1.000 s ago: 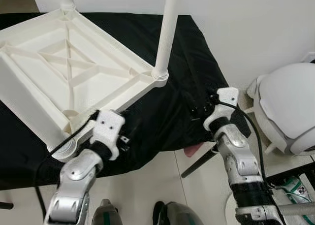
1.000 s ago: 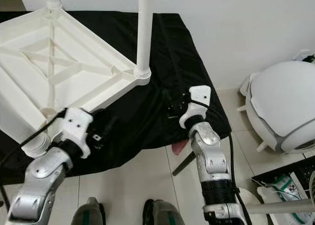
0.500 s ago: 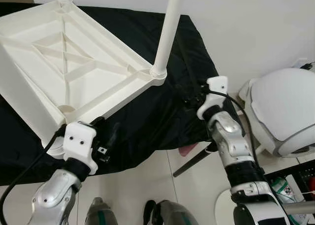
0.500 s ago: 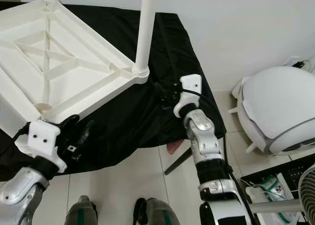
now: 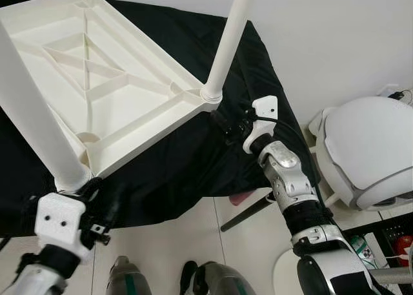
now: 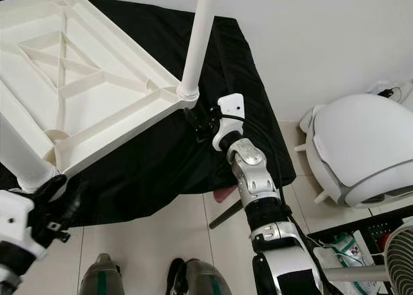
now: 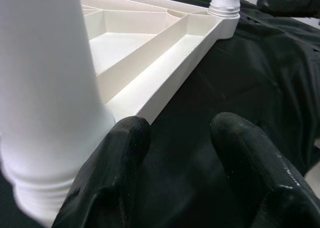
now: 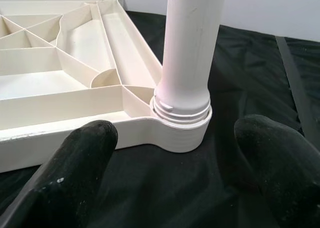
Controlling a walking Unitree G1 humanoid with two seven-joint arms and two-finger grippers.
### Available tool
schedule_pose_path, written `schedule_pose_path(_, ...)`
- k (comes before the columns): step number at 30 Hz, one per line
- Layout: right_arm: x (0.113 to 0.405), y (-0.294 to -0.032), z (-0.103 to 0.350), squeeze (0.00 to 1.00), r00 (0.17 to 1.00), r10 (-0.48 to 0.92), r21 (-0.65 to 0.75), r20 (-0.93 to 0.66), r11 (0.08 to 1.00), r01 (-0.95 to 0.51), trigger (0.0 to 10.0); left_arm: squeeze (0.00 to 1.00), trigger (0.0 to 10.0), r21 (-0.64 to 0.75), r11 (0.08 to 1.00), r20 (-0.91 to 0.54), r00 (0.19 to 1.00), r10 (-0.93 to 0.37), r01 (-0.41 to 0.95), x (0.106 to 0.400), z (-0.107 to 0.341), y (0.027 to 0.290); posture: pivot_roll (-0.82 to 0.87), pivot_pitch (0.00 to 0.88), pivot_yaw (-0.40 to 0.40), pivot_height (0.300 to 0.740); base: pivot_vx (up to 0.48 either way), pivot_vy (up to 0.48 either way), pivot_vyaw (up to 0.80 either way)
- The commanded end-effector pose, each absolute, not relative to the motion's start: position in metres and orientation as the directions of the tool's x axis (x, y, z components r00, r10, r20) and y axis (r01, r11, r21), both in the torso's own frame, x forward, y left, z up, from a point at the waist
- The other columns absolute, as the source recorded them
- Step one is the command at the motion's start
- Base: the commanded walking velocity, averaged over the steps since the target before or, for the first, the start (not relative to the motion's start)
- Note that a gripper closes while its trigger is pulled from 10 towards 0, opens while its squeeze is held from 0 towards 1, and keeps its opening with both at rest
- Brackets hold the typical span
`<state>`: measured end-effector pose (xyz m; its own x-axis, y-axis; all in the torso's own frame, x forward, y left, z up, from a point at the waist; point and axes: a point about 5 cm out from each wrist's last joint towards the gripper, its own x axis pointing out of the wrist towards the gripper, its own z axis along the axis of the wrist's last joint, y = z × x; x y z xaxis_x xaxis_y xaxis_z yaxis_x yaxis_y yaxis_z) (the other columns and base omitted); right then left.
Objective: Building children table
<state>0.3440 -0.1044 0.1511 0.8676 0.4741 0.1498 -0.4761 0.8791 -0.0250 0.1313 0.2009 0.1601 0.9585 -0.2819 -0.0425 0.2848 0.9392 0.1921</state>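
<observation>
table top: white moulded plastic, matt, ribbed underside with smooth walls
table leg: smooth white plastic with a soft sheen, fine ridged rings at its base where it meets the table top's corner socket
near leg: same white plastic, ringed end, standing in the table top's near corner
cloth: black fabric under the table top, matt, creased
gripper fingers: black, rubbery, slightly glossy
right arm: silvery brushed metal
floor: pale glossy tiles
</observation>
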Motion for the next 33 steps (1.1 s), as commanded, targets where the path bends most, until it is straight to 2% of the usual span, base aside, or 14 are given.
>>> schedule_pose_path(1,0.345,-0.109,0.147,0.0,0.873,0.467,-0.028,0.138,0.883,-0.468,10.0,0.0,10.0,0.183,0.891,-0.073,0.91,-0.409,0.415,0.125,0.161,0.197,0.27,0.103,-0.195,0.74,0.0,0.0,0.0)
schedule_pose_path(8,0.344,-0.105,0.142,0.0,0.871,0.471,-0.017,0.142,0.881,-0.473,10.0,0.0,10.0,0.255,0.846,-0.195,0.882,-0.428,0.467,0.111,0.168,0.223,0.28,0.096,-0.184,0.74,0.0,0.0,0.0)
schedule_pose_path(14,0.343,-0.104,0.141,0.0,0.871,0.468,-0.009,0.148,0.881,-0.472,10.0,0.0,10.0,0.303,0.833,-0.287,0.878,-0.384,0.463,0.107,0.172,0.246,0.29,0.09,-0.177,0.74,0.0,0.0,0.0)
schedule_pose_path(17,0.343,-0.104,0.141,0.0,0.871,0.468,-0.009,0.148,0.881,-0.472,10.0,0.0,10.0,0.303,0.833,-0.287,0.878,-0.384,0.463,0.107,0.172,0.246,0.29,0.09,-0.177,0.74,0.0,0.0,0.0)
schedule_pose_path(18,0.343,-0.104,0.141,0.0,0.871,0.467,-0.007,0.149,0.882,-0.472,10.0,0.0,10.0,0.323,0.833,-0.307,0.882,-0.357,0.45,0.106,0.173,0.254,0.29,0.09,-0.177,0.74,0.0,0.0,0.0)
schedule_pose_path(19,0.343,-0.103,0.139,0.0,0.872,0.466,-0.003,0.15,0.882,-0.471,10.0,0.0,10.0,0.397,0.841,-0.294,0.919,-0.263,0.367,0.111,0.184,0.277,0.29,0.084,-0.171,0.74,0.0,0.0,0.0)
schedule_pose_path(24,0.342,-0.101,0.138,0.0,0.872,0.464,0.003,0.153,0.882,-0.47,10.0,0.0,10.0,0.471,0.838,-0.248,0.953,-0.174,0.276,0.119,0.193,0.291,0.29,0.08,-0.169,0.74,0.0,0.0,0.0)
schedule_pose_path(29,0.341,-0.097,0.138,0.0,0.872,0.463,0.012,0.159,0.882,-0.471,10.0,0.0,10.0,0.494,0.842,-0.205,0.97,-0.13,0.217,0.129,0.191,0.29,0.29,0.078,-0.157,0.74,0.0,0.0,0.0)
schedule_pose_path(33,0.34,-0.096,0.137,0.0,0.875,0.455,0.024,0.164,0.885,-0.464,10.0,0.0,10.0,0.447,0.866,-0.173,0.971,-0.163,0.225,0.137,0.183,0.271,0.28,0.079,-0.154,0.74,0.0,0.0,0.0)
